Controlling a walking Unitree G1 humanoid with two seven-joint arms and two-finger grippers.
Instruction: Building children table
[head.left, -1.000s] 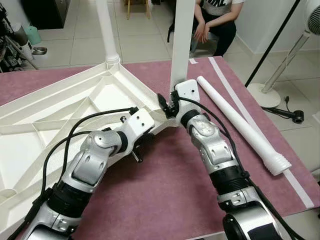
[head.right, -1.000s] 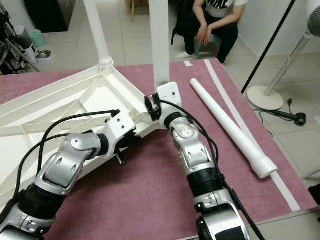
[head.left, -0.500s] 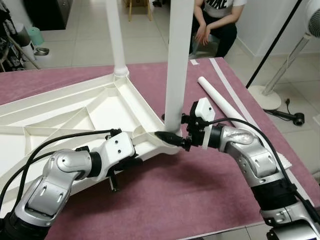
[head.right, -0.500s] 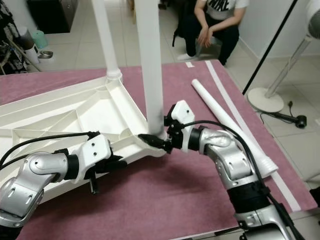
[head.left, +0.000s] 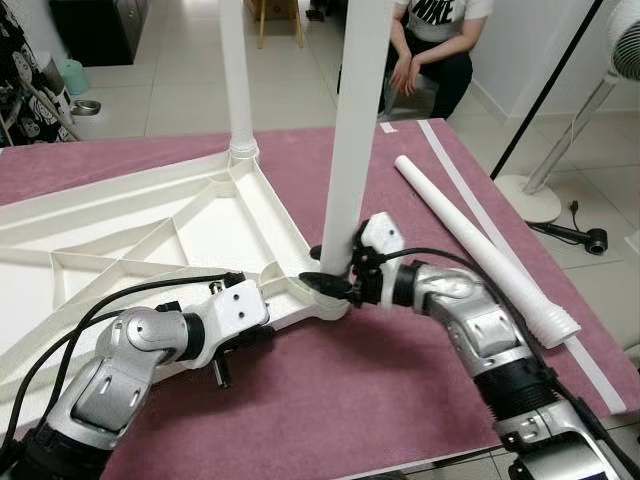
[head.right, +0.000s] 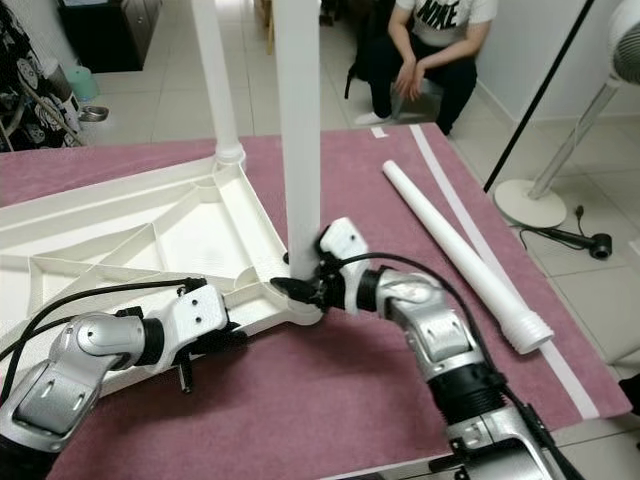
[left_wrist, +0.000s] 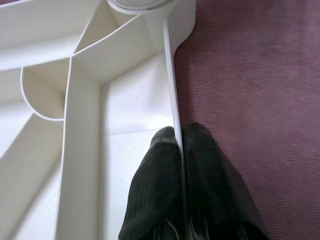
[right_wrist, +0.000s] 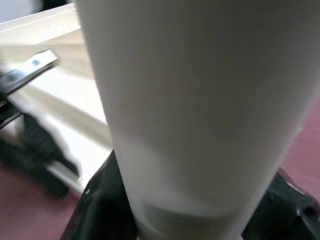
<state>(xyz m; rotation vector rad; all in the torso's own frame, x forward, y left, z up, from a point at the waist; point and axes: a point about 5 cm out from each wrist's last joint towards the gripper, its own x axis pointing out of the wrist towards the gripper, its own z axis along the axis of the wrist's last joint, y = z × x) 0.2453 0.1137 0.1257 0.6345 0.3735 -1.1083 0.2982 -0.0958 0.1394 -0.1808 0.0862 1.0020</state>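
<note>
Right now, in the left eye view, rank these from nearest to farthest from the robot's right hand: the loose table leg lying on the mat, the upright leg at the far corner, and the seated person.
From the right hand:
1. Loose table leg, lying on the mat to the robot's right.
2. Far upright leg, standing at the tabletop's back corner.
3. Seated person, on the floor beyond the mat.
</note>
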